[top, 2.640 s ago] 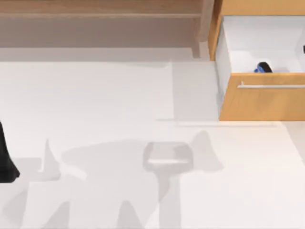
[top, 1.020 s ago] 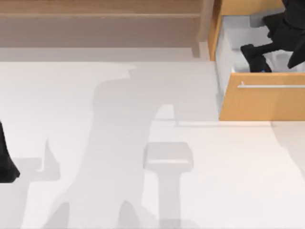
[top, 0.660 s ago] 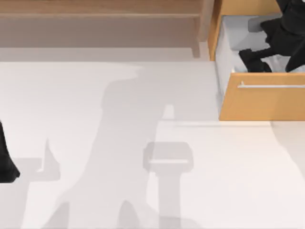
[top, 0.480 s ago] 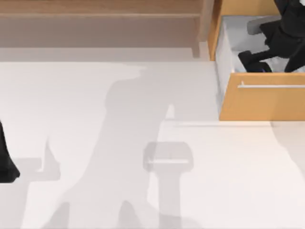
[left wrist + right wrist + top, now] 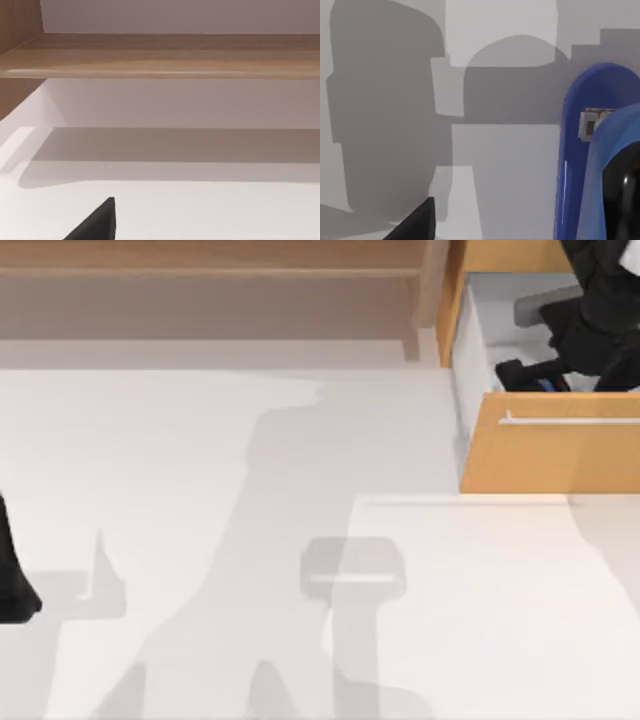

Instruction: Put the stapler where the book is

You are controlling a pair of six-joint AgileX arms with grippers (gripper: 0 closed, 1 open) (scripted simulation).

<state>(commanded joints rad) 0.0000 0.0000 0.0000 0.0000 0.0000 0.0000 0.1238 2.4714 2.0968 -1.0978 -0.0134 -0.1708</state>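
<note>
One stapler beside right gripper jaws.

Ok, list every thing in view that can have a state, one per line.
drawer: pulled open.
stapler: lying in the open drawer, not lifted out.
right claw: reaching down inside the drawer beside the stapler.
left arm: parked at the table's left edge.

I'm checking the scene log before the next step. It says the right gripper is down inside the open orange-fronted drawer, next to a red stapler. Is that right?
Not quite: the stapler is blue with a black top part, not red, as the right wrist view shows up close. The rest holds: in the top view the right gripper is down inside the open drawer with the orange front, beside the stapler. The left arm is parked at the table's left edge.
</note>
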